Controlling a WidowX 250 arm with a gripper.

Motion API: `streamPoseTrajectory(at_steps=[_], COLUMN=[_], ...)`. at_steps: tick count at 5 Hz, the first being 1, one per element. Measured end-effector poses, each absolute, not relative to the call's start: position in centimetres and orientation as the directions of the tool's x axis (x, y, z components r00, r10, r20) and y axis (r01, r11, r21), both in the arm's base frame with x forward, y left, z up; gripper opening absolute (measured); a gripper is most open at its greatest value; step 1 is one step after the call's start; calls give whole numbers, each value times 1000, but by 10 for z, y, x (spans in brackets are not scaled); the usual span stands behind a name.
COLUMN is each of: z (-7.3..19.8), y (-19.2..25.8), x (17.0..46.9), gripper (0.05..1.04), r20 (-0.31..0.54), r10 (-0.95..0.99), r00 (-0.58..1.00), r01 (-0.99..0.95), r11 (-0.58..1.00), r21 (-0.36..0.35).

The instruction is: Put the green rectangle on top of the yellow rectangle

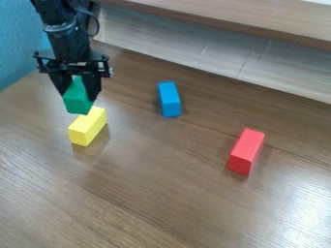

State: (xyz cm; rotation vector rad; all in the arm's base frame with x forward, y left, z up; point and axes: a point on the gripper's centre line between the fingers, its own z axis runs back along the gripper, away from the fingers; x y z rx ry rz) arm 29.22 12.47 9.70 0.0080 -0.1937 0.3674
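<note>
Red block (246, 151) lies nearest the camera, on the right side of the counter (161, 198). From the left: tool (78, 95) hangs clamped on the green block (77, 102), one finger to each side. Green block's lower end appears at the far end of the yellow block (88, 127), which lies on the counter; contact between them cannot be told. Blue block (169, 99) lies between yellow and red, apart from both.
</note>
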Motion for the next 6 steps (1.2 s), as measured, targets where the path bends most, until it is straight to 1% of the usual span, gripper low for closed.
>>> streamPoseTrajectory(at_steps=[1,3,4,6], z=[96,87,77,70], y=[125,123,122,126], x=[292,286,283,282], gripper=[577,577,577,577], r20=[187,152,123,105], r10=[359,367,367,381], r00=[914,918,922,918], r01=[-360,-366,-367,-380], r11=[932,930,930,924], r21=[-30,-32,-29,-32])
